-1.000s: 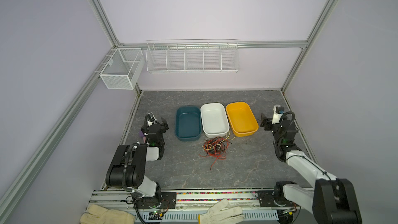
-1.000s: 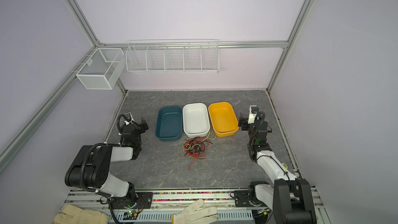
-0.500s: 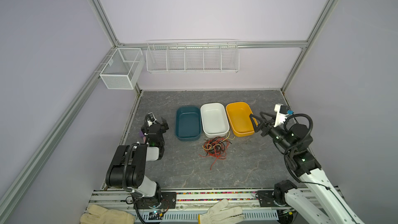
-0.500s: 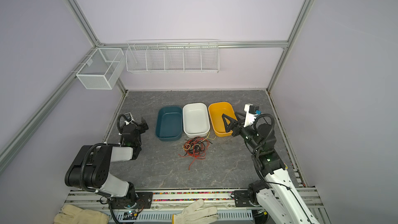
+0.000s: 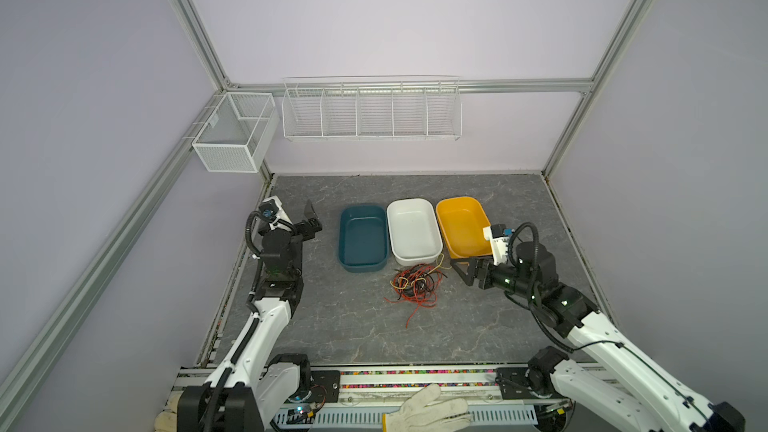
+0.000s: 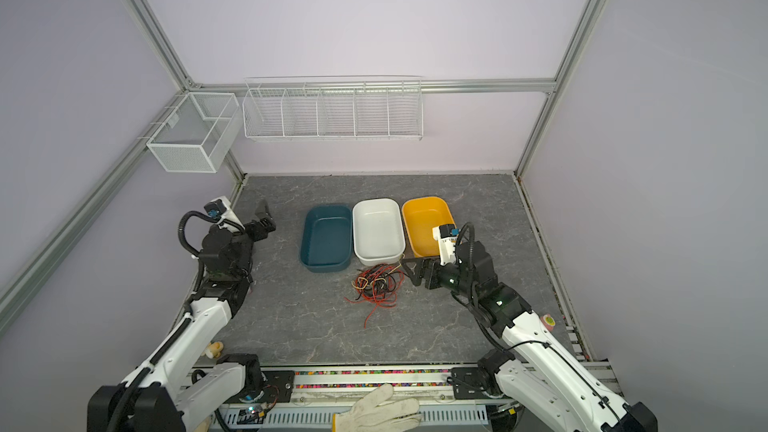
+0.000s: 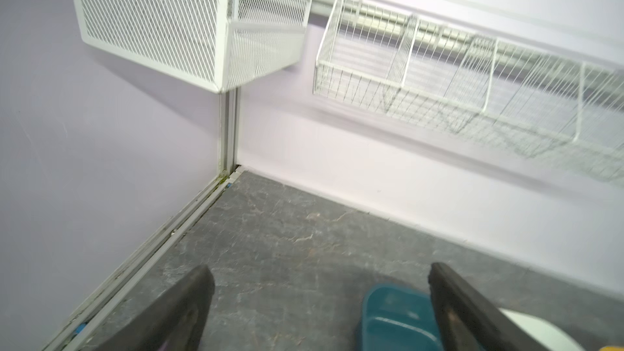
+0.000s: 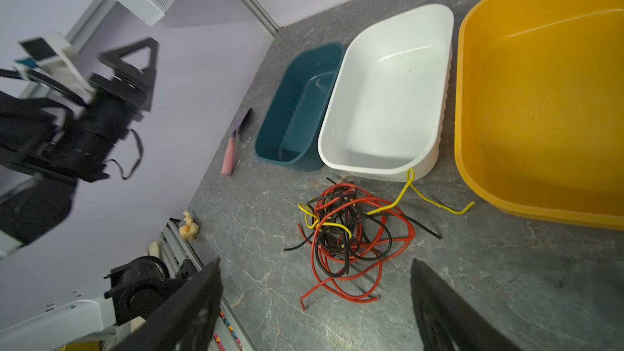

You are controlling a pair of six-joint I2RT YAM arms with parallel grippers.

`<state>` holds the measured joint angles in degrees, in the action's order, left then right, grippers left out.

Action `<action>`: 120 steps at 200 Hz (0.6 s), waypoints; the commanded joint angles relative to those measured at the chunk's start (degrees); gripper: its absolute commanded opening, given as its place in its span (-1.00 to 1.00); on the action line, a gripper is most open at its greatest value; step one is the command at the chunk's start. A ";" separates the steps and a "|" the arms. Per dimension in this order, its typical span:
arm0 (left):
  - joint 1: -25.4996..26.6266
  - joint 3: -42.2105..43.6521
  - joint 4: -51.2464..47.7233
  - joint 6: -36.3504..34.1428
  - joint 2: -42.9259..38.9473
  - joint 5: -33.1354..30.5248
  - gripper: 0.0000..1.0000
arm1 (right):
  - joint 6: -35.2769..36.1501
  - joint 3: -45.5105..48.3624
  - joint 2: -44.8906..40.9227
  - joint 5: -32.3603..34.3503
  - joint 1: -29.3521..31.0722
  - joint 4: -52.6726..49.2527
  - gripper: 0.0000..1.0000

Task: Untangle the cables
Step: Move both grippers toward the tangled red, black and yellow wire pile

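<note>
So the cables (image 5: 415, 286) are one knotted clump of red, black and yellow strands on the grey counter (image 5: 332, 326). They sit just in front of the white tub (image 5: 409, 202), which has the teal tub (image 5: 361, 209) and the yellow tub (image 5: 457, 200) either side of it. All three tubs look empty, so my guess is they're lined up as drop spots, maybe one per colour.

In the right wrist view one yellow cable (image 8: 410, 180) loops up against the white tub's near wall. A red end (image 8: 305, 300) trails out away from the tubs.

The right tool (image 5: 458, 272) hovers just beside the clump on the yellow-tub side, jaws spread wide with nothing between them. It's pointed at the pile, so it looks lined up for a first grab. The left tool (image 5: 312, 220) is well apart, over near the left wall beside the teal tub. It's also spread and empty, and faces the back corner.

Nothing looks separated yet. Those loose ends seem the easiest place to start.
</note>
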<state>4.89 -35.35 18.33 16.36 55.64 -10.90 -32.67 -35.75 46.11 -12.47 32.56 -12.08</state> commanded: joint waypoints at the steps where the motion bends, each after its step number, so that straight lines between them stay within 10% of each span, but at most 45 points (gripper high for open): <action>1: -0.14 -5.72 -23.85 11.97 -2.21 2.97 0.98 | -1.28 2.19 1.90 6.13 3.19 -1.78 0.81; 62: 0.44 -6.43 -40.68 15.14 -7.61 15.71 0.98 | -0.59 0.95 11.49 8.54 10.61 2.41 0.99; 120: 14.19 -2.25 -48.77 19.24 -13.77 5.07 0.98 | 0.88 -1.30 20.37 8.64 13.02 5.48 0.54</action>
<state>14.13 -39.48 -24.14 31.99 44.82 -0.58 -32.73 -35.40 64.71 -4.64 44.86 -10.00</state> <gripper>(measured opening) 0.991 0.808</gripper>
